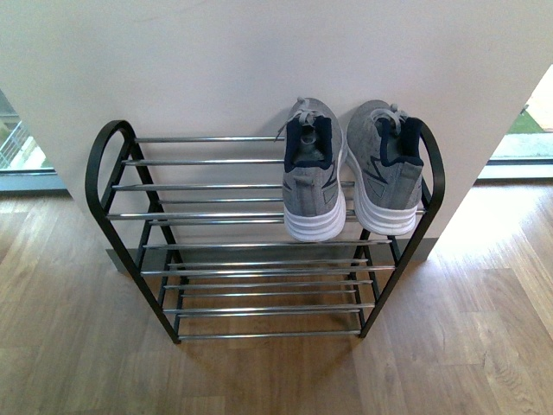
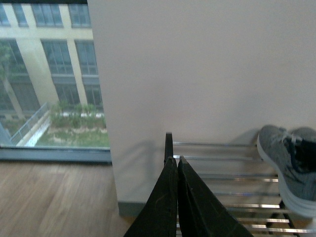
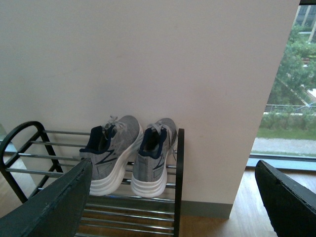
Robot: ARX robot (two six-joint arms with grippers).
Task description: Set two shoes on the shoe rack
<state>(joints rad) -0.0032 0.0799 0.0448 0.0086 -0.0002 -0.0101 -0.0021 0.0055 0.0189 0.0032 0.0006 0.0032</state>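
We are looking down at a low shoe rack of thin black metal frame and shiny chrome bars (image 1: 207, 187). It is standing in the middle of the front frame, backed against a white wall (image 1: 216, 60) on a light wooden plank floor (image 1: 69, 346). Two grey knit lace-up sneakers with thick white soles and dark navy lining are sitting on the top tier, in the upper right of the frame. The nearer-centre sneaker (image 1: 314, 173) and the outer sneaker (image 1: 386, 169) are resting just beside each other, heels toward us and toes toward the wall (the outer one is lying close against the rack's curved black end loop). The lower tiers are carrying nothing.

In the left wrist view we are keeping the left hand (image 2: 177, 160) pressed together, its two black fingers meeting with nothing between them. In the right wrist view we are holding the right hand (image 3: 173, 162) spread wide and empty, well short of the sneakers.
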